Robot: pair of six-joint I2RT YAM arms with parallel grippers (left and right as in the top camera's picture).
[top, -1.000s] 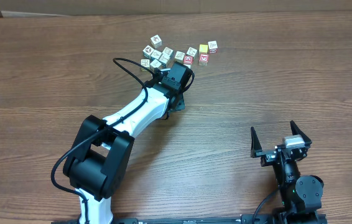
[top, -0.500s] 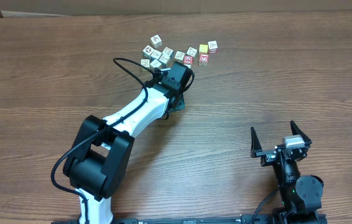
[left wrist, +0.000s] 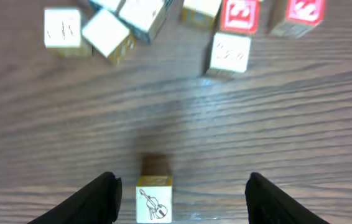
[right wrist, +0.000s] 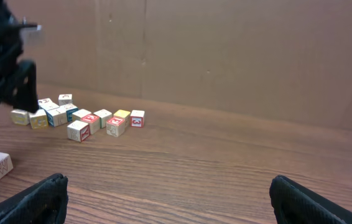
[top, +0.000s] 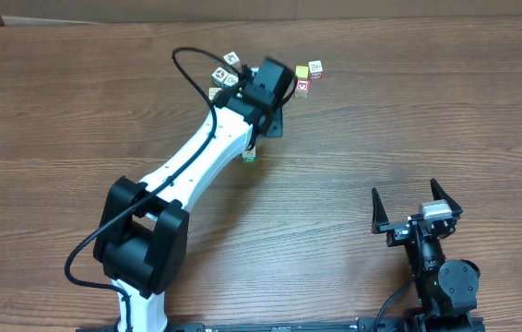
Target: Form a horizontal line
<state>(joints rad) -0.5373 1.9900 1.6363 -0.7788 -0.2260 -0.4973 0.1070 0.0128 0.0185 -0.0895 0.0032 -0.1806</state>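
Overhead, against one second back: the left arm has swung from mid-frame to upper middle. It is stretched longer and covers more of the cubes there.

The left end effector has its jaws apart and grips nothing. In the left wrist view the lone cube sits low centre between the two fingers. Its violin drawing faces up, and bare desk shows on either side of it, so neither finger touches it. Overhead, that cube lies alone just beside the right edge of the arm's white link, below the group. In the earlier frames only the arm showed over that spot.

The horizontal line is left of centre in the right wrist view, at the right end of the group. It is three cubes side by side, pale yellow in the middle and red-faced at the right. They look to be touching, but are too small to be certain. Overhead it is now mostly in view at upper middle, with only its left end under the left end effector. A second ago all three were in plain view.

The loose cluster is at upper middle, left of that end effector and partly covered by the arm. The cubes that show have not shifted.

The right end effector is at lower right, jaws spread wide and empty, in the same pose as before.
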